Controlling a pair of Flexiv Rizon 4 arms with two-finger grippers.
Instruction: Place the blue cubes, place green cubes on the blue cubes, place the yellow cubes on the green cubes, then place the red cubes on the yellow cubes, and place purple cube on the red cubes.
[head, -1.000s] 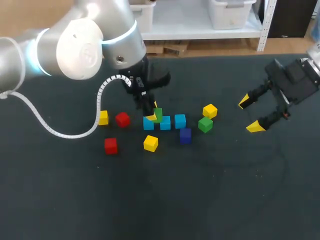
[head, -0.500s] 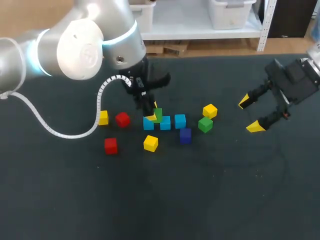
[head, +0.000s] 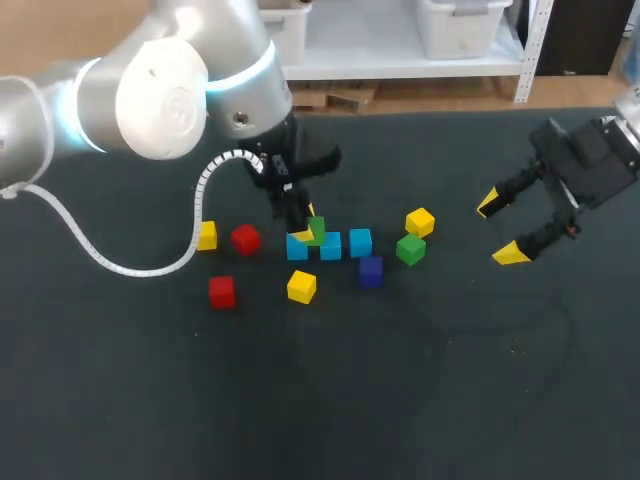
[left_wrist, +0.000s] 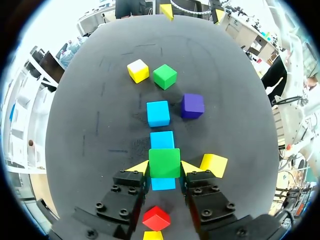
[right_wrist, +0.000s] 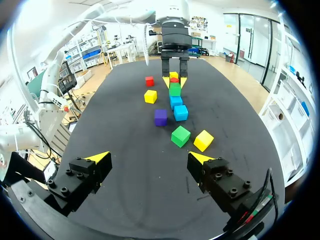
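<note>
My left gripper (head: 308, 232) is shut on a green cube (head: 316, 228), its yellow tips on both sides of the cube (left_wrist: 164, 162). The cube sits over the gap between the left two of a row of three light blue cubes (head: 330, 245); whether it rests on the blue cubes (left_wrist: 163, 184) under it I cannot tell. A second green cube (head: 410, 249) and a purple cube (head: 371, 270) lie to the right. Yellow cubes lie at the right (head: 420, 221), front (head: 301, 286) and left (head: 207, 235). Two red cubes (head: 245, 238) (head: 221, 291) lie left. My right gripper (head: 500, 228) hangs open and empty, far right.
The dark mat (head: 400, 400) covers the table. My left arm's white cable (head: 110, 262) loops over the mat left of the cubes. From the right wrist, the cubes lie well ahead of the open fingers (right_wrist: 100, 157), beyond bare mat.
</note>
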